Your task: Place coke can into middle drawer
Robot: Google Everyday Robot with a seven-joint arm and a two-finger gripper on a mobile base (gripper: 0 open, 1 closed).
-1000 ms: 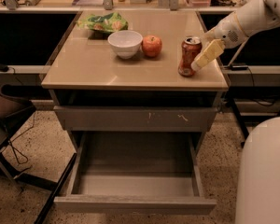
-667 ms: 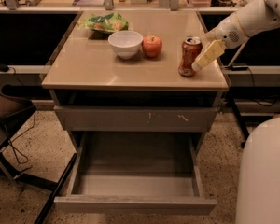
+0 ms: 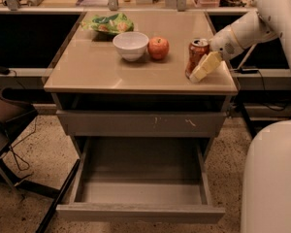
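The coke can (image 3: 197,55), red with a silver top, stands upright near the right front of the tabletop (image 3: 102,72). My gripper (image 3: 204,66) is at the can's right side, low against it, with the white arm reaching in from the upper right. The middle drawer (image 3: 140,212) is pulled out wide open below the table, with a plain front panel and a bare grey floor. It lies well below and left of the can.
A red apple (image 3: 158,48) and a white bowl (image 3: 130,45) sit left of the can, and a green bag (image 3: 108,23) lies at the back. A shut drawer front with white scuffs (image 3: 140,123) is above the open one. A chair (image 3: 7,125) stands left, and the robot's white body (image 3: 271,178) is at right.
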